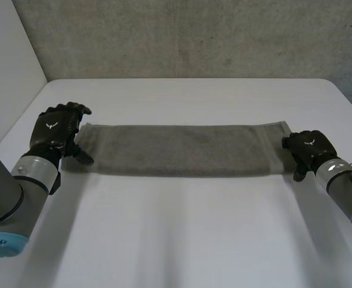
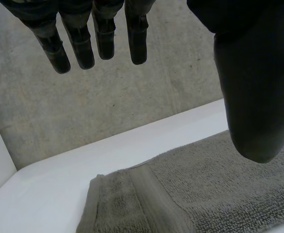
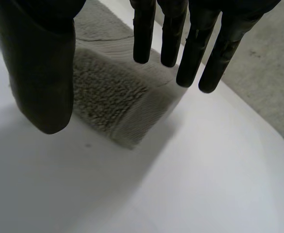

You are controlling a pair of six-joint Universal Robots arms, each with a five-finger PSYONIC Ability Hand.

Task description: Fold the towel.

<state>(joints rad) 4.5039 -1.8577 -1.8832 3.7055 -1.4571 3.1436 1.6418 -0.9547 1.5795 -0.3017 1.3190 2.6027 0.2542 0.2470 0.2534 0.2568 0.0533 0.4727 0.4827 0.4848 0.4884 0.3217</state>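
**Both hands released at the towel's ends, nothing gripped yet**

L end: left hand (image 1: 59, 129) sits at the towel's (image 1: 182, 150) left short edge. Its wrist view shows fingers straight and the thumb spread well apart, w/ the towel's end below the palm. It grips nothing.

Middle: the towel is a long, narrow grey terry strip. It lies flat across the white table (image 1: 182, 234), running from one hand to the other, roughly parallel to the near edge. A flat woven band (image 2: 156, 199) crosses it near the short end. It lies smooth, few wrinkles. It looks doubled lengthwise, but I can't tell for sure.

R end: right hand (image 1: 308, 150) is at the right short edge. Its fingers are straight over the towel's corner and the thumb is apart on the near side. It holds nothing either.

Handling, as a judgement: soft, light, limp, not fragile. It'll sag and drape once lifted, so it prob. needs support at both ends. The terry pile should give decent friction, so slip is unlikely. Best hold is a thumb-to-finger pinch at the short-end corners on or near the band, catching every layer. Then one end can prob. be carried over to meet the other.
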